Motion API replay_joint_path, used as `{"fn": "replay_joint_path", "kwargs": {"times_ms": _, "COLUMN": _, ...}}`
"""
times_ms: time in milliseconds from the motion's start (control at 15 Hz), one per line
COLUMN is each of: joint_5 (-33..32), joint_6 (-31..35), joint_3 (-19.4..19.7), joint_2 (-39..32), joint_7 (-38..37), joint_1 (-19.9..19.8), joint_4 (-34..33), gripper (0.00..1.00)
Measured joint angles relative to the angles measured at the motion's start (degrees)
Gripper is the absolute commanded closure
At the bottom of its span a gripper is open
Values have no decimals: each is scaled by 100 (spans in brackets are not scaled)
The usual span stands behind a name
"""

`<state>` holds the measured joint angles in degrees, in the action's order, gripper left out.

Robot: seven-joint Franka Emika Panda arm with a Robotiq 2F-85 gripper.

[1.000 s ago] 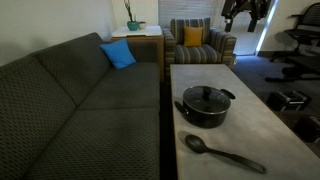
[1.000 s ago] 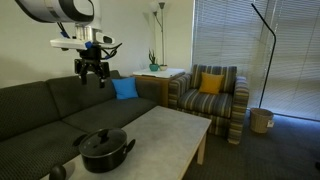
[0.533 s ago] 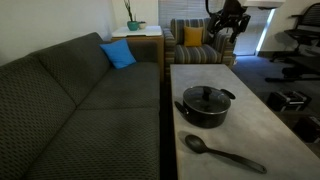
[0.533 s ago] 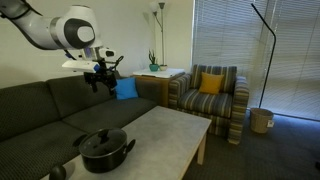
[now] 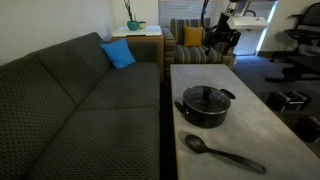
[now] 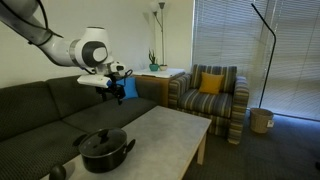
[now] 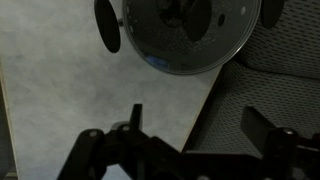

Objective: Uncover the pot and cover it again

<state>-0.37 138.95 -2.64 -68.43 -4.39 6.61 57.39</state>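
Observation:
The black pot (image 5: 205, 106) stands on the light grey table (image 5: 250, 120) with its lid (image 5: 206, 96) on. It also shows in the other exterior view (image 6: 104, 150) and at the top of the wrist view (image 7: 190, 35). A long black spoon (image 5: 222, 152) lies on the table in front of the pot. My gripper (image 5: 220, 38) hangs high in the air, well away from the pot, as seen in both exterior views (image 6: 112, 88). Its jaws (image 7: 200, 125) are open and empty.
A dark grey sofa (image 5: 80, 100) with a blue cushion (image 5: 118, 54) runs along the table. A striped armchair (image 6: 208, 95) with a yellow cushion stands at the table's far end. A side table with a plant (image 5: 135, 30) and a floor lamp (image 6: 262, 40) are nearby.
The arm has swung lower and closer to the table over the last second. The pot, lid and spoon have not moved.

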Motion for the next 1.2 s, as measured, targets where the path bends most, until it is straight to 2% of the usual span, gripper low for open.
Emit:
{"fn": "replay_joint_path", "kwargs": {"times_ms": 400, "joint_5": 47, "joint_6": -1198, "joint_3": -145, "joint_2": -921, "joint_7": 247, "joint_1": -55, "joint_4": -1457, "gripper": 0}}
{"fn": "replay_joint_path", "kwargs": {"times_ms": 600, "joint_5": 47, "joint_6": -1673, "joint_3": -214, "joint_2": -1162, "joint_7": 429, "joint_1": -45, "joint_4": -1852, "gripper": 0}}
{"fn": "replay_joint_path", "kwargs": {"times_ms": 867, "joint_5": 10, "joint_6": -1670, "joint_3": -199, "joint_2": -1175, "joint_7": 295, "joint_1": -12, "joint_4": -1916, "gripper": 0}}
{"fn": "replay_joint_path", "kwargs": {"times_ms": 1200, "joint_5": -153, "joint_6": -1033, "joint_3": 21, "joint_2": -1332, "joint_7": -283, "joint_1": 341, "joint_4": -1913, "gripper": 0}}
